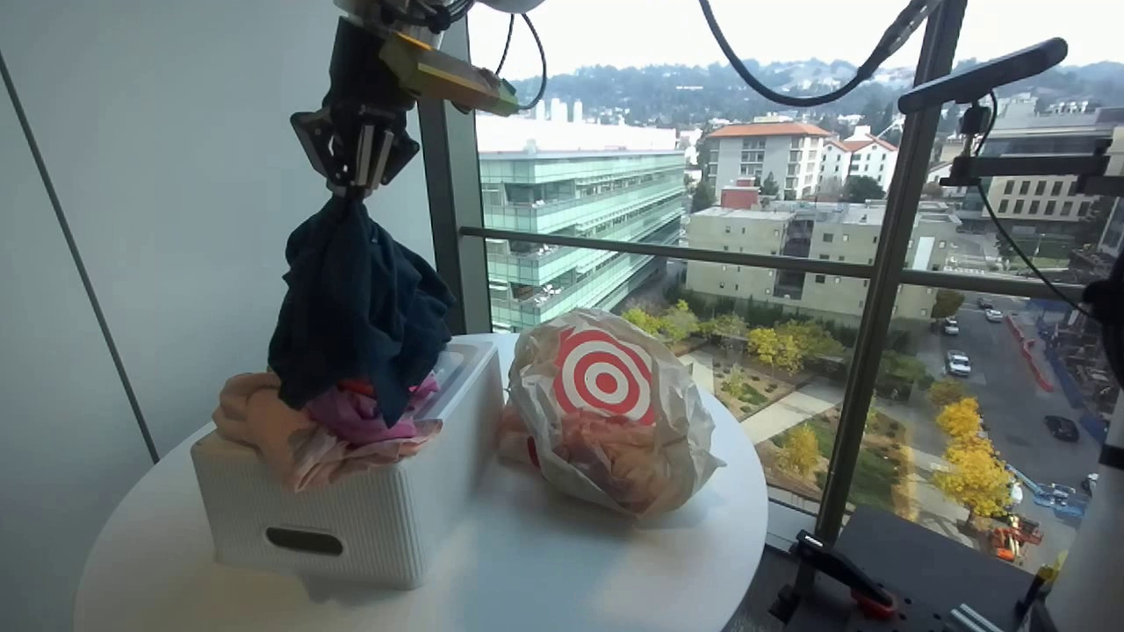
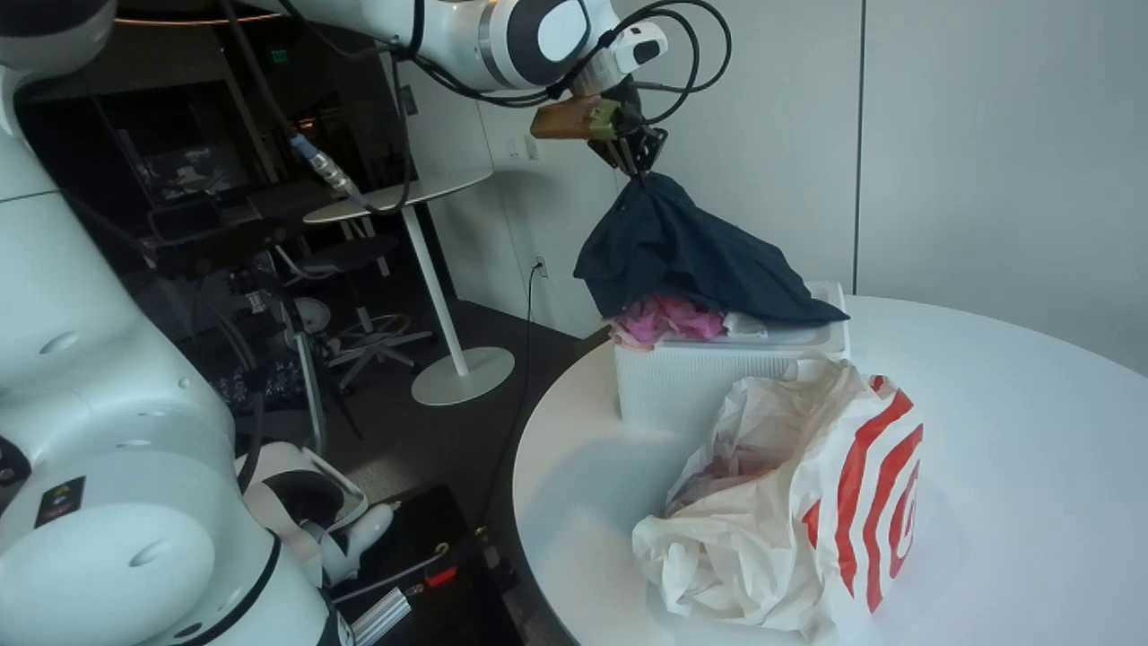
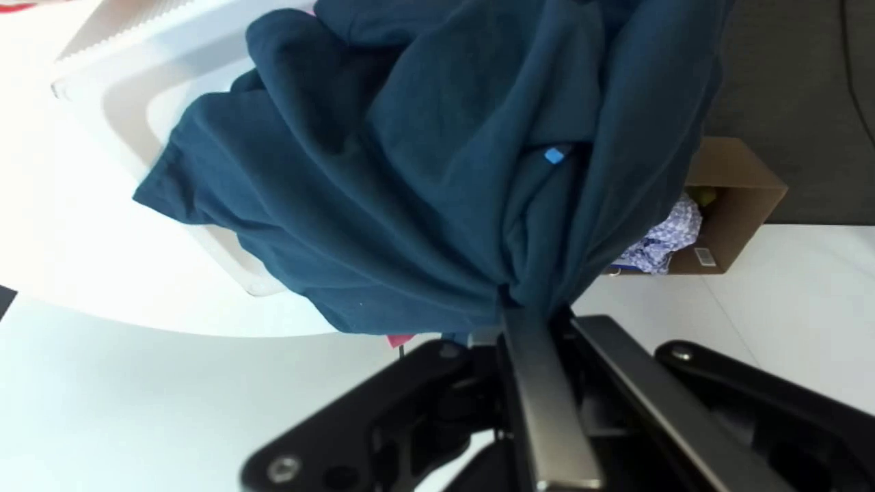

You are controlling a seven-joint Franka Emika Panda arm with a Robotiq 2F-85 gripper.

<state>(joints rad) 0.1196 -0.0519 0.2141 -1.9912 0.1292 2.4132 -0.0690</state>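
My gripper (image 1: 349,187) is shut on the gathered top of a navy cloth (image 1: 351,290), seen in both exterior views. The cloth fans out below the fingertips, and its lower folds reach the pile on a white ribbed box (image 1: 369,527). In that pile lie a magenta cloth (image 1: 373,411) and a peach cloth (image 1: 263,412), partly covered by the navy one. From the wrist, the navy cloth (image 3: 424,157) fills much of the view, bunched at the gripper (image 3: 536,311), and a small blue tag (image 3: 554,156) shows in its folds. Most of the box top is hidden.
Beside the box on the round white table (image 2: 1031,502) lies a crumpled white bag (image 2: 762,547) with red target print and peach fabric inside. A cardboard box (image 3: 735,198) holding purple patterned cloth (image 3: 673,229) appears in the wrist view. Window and wall stand behind.
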